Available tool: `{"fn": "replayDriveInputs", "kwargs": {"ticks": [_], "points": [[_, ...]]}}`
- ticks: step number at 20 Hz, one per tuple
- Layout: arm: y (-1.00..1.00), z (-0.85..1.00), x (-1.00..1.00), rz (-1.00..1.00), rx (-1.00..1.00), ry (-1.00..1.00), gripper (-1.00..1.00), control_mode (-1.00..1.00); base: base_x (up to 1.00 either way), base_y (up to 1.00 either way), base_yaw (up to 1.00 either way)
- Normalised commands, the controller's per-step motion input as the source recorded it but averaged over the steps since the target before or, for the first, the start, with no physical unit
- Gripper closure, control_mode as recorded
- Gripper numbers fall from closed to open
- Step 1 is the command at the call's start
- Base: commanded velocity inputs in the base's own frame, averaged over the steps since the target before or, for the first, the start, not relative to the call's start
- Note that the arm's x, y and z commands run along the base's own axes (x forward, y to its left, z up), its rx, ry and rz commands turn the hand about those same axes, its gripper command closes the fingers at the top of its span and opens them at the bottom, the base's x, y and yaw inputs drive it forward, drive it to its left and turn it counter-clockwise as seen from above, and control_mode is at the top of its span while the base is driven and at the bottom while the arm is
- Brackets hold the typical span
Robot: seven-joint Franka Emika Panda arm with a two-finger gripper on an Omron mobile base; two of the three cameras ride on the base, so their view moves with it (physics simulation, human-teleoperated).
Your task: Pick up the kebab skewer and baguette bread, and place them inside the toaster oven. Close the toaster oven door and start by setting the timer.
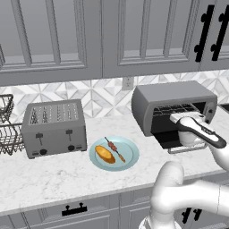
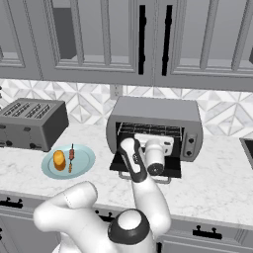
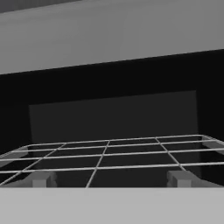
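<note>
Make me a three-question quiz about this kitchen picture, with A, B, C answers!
1. Where is the baguette bread?
A. on the blue plate
B. in the toaster oven
C. on the toaster

2. How many slots does the toaster have?
A. two
B. four
C. six

3. The toaster oven door is:
A. shut
B. open, folded down
C. missing

Answers:
1 A, the loaf lies beside the kebab skewer on the plate.
2 B, four slots show on top.
3 B, the wire rack is uncovered and the hand faces it.

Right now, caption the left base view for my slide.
Arm reaches into the open toaster oven; baguette bread and kebab skewer wait on the plate.
</note>
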Motion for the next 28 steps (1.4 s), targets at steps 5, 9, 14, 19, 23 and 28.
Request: {"fn": "replayDriveInputs", "kwargs": {"ticks": [5, 9, 14, 19, 23, 28], "points": [[0.00, 0.13, 0.18, 0.00, 0.00, 0.00, -1.00, -1.00, 0.00, 0.00, 0.00], [0.00, 0.02, 0.33, 0.00, 0.00, 0.02, -1.00, -1.00, 0.00, 0.00, 0.00], [0.00, 0.00, 0.25, 0.00, 0.00, 0.03, -1.00, -1.00, 0.00, 0.00, 0.00], [0.00, 0.00, 0.19, 0.00, 0.00, 0.03, -1.00, -1.00, 0.00, 0.00, 0.00], [0.00, -0.12, 0.04, 0.00, 0.00, 0.10, -1.00, -1.00, 0.00, 0.00, 0.00], [0.00, -0.36, 0.00, 0.00, 0.00, 0.24, -1.00, -1.00, 0.00, 0.00, 0.00]]}}
